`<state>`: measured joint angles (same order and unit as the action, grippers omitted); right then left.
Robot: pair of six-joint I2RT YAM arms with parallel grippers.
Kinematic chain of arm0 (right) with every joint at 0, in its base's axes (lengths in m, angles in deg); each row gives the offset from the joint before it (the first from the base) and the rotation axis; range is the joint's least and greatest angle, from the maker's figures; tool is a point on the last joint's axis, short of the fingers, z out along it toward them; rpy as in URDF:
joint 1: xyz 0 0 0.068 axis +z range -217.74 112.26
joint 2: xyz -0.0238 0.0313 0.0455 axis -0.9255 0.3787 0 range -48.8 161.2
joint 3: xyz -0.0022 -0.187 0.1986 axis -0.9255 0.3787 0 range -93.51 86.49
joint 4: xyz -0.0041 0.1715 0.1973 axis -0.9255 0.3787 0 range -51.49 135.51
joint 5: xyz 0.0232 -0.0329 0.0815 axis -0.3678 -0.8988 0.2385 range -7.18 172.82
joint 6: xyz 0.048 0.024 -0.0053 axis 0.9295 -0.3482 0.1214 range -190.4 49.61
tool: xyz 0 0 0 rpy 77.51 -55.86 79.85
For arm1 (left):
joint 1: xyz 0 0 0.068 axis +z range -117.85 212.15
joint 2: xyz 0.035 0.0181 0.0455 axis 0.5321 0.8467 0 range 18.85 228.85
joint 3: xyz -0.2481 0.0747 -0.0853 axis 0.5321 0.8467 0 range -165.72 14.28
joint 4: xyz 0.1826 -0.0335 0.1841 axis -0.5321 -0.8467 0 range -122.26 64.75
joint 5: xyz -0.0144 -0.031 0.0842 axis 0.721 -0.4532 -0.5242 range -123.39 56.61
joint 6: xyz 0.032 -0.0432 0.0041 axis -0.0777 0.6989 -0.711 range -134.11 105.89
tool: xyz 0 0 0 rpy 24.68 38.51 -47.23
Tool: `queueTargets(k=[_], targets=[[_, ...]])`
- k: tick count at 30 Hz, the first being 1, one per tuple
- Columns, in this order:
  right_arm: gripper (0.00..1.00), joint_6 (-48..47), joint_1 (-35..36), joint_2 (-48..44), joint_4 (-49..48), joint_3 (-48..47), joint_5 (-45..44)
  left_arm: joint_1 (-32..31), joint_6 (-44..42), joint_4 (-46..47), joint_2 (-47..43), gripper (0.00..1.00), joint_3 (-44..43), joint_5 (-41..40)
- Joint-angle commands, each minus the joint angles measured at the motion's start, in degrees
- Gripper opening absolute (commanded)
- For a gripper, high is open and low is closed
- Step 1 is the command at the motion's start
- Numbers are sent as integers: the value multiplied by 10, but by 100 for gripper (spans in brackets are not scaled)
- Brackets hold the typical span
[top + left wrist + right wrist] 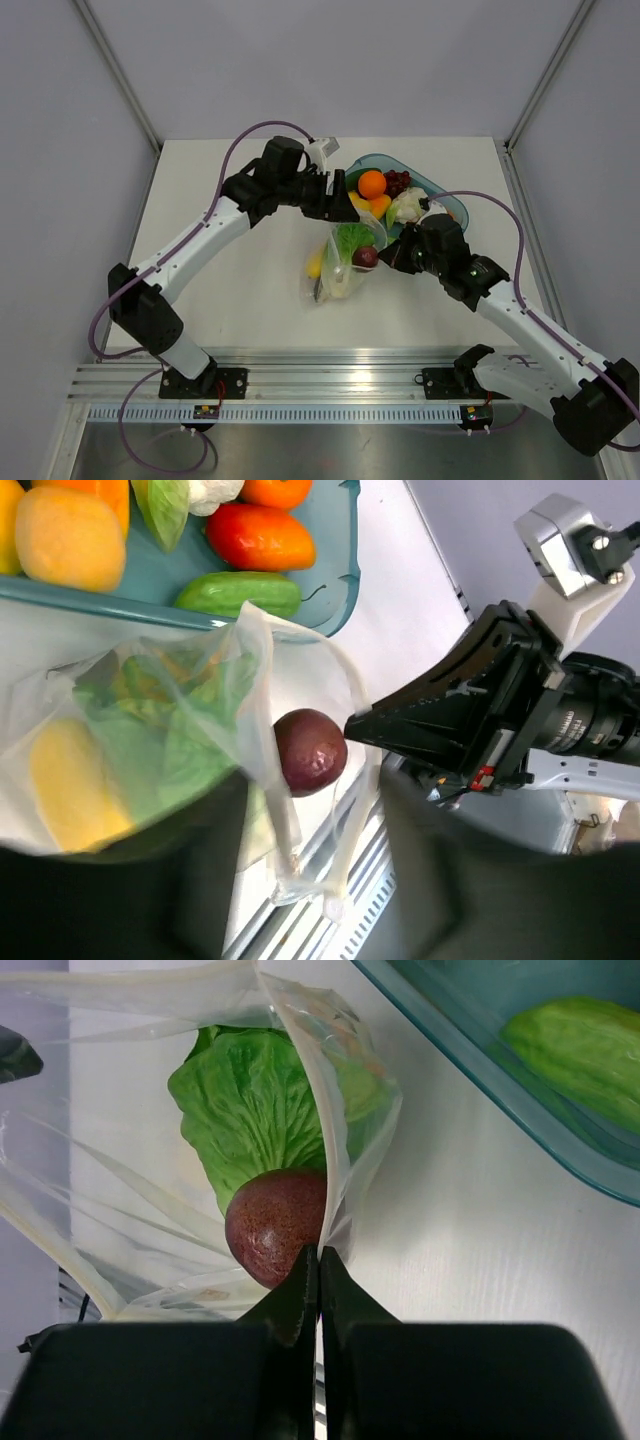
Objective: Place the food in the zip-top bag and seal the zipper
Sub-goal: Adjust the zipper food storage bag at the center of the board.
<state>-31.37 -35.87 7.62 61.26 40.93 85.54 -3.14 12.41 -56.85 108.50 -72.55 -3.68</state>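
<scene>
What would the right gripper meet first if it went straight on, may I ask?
Most likely the dark red fruit, directly ahead of the right gripper; the zip-top bag edge beside it might touch first.

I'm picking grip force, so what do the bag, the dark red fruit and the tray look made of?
Bag: thin clear plastic film, glossy; it crinkles and the lettuce shows through.
Fruit: probably hard moulded plastic, dull speckled skin, though foam or rubber can't be ruled out.
Tray: rigid teal plastic, smooth and slightly shiny, with a moulded rim.
</scene>
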Motion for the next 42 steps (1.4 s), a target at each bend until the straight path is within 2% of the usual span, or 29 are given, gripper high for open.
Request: queueTargets(k=[1, 2, 6, 9, 13, 14, 16, 17, 19, 21, 23, 27, 34, 42], targets=[[0, 32, -2, -5, -40, -22, 17, -31, -74, -50, 10, 77, -69, -17], [0, 35, -3, -2, -46, -18, 18, -42, -91, -63, 4, 82, -74, -25], [0, 52, -2, 3, -61, -8, 28, -43, -124, -66, -53, 91, -70, -83], [0, 56, -2, 2, -68, -6, 32, -43, -142, -34, -139, 92, -29, -136], [0, 54, -2, 6, -68, -11, 36, -44, -154, 52, -256, 87, 86, -197], [0, 54, -2, 5, -68, -12, 36, -44, -149, 60, -296, 84, 138, -210], [0, 55, -3, 4, -69, -14, 38, -45, -147, 81, -329, 77, 198, -235], [0, 55, -3, 4, -71, -15, 38, -49, -149, 113, -343, 76, 263, -243], [0, 56, -2, 2, -73, -15, 40, -56, -134, 151, -381, 74, 334, -247], [0, 51, -3, 2, -68, -18, 40, -86, -118, 223, -421, 72, 433, -256], [0, 50, -3, -3, -67, -17, 39, -137, -119, 287, -444, 72, 482, -329], [0, 49, -2, -3, -67, -15, 42, -209, -181, 350, -450, 71, 535, -402], [0, 49, -2, -6, -66, -15, 44, -301, -244, 441, -369, 70, 548, -484], [0, 45, -2, -11, -60, -19, 47, -306, -260, 507, -339, 67, 557, -524]])
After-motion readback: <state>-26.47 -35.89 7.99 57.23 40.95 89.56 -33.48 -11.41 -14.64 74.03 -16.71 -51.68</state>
